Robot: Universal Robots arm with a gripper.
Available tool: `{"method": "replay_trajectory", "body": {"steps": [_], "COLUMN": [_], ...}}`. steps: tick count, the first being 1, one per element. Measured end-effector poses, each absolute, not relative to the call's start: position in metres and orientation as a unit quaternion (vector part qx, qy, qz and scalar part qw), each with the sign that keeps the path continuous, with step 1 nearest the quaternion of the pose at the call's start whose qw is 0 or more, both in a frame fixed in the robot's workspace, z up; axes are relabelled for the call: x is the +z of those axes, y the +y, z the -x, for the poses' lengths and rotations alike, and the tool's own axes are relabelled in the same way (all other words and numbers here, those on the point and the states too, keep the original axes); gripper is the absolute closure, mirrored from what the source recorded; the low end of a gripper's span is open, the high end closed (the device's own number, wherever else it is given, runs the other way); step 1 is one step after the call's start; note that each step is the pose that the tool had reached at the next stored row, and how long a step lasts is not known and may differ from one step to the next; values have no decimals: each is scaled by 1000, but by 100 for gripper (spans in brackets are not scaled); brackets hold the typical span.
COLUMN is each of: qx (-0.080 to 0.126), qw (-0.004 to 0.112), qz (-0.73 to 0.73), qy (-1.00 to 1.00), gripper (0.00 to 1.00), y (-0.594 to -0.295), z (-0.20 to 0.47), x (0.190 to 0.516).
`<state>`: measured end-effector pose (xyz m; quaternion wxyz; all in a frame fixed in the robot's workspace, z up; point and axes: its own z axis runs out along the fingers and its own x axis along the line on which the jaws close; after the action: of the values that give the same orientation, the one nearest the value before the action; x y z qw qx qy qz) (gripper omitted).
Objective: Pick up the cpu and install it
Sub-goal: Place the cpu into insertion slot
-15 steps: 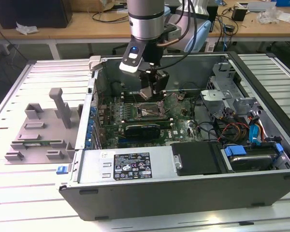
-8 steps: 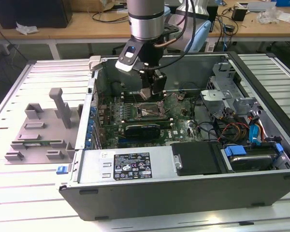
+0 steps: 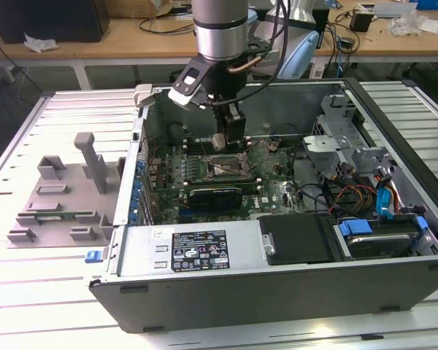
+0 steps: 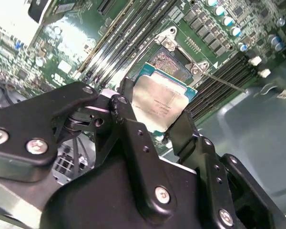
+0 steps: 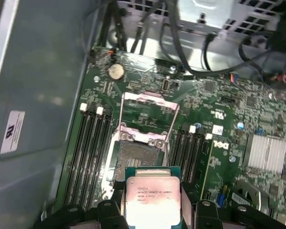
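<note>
1. Pick-up is complete — the flat, square cpu (image 5: 152, 198) with silver metal top and thin green rim is clamped by its edges between the black jaws.
2. Installation is outstanding: the cpu hangs above the open black-and-metal socket (image 5: 136, 152) on the green motherboard (image 5: 219, 95), unseated, and the metal load plate (image 5: 148, 101) stands raised.
3. The arm (image 3: 220, 29) points straight down into the open grey computer case (image 3: 204, 292) on the slatted metal counter (image 3: 44, 306).

Silver-topped, green-rimmed cpu (image 5: 152, 198), black end effector (image 4: 155, 109), green motherboard (image 5: 219, 100), pale grey ribbed table (image 3: 58, 284)
</note>
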<state>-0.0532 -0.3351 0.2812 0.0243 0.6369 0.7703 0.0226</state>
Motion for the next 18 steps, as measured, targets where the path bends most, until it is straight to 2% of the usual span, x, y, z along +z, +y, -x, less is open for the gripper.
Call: {"method": "replay_trajectory", "body": {"steps": [9,14,18], "qx": [24,25,25], "qw": [27,28,28], "qz": [-673,-673,-683], "qy": [739,739,729], "gripper": [45,45,45], "y": [-335,-335,-334], "z": [54,53,43], "x": [278,241,230]}}
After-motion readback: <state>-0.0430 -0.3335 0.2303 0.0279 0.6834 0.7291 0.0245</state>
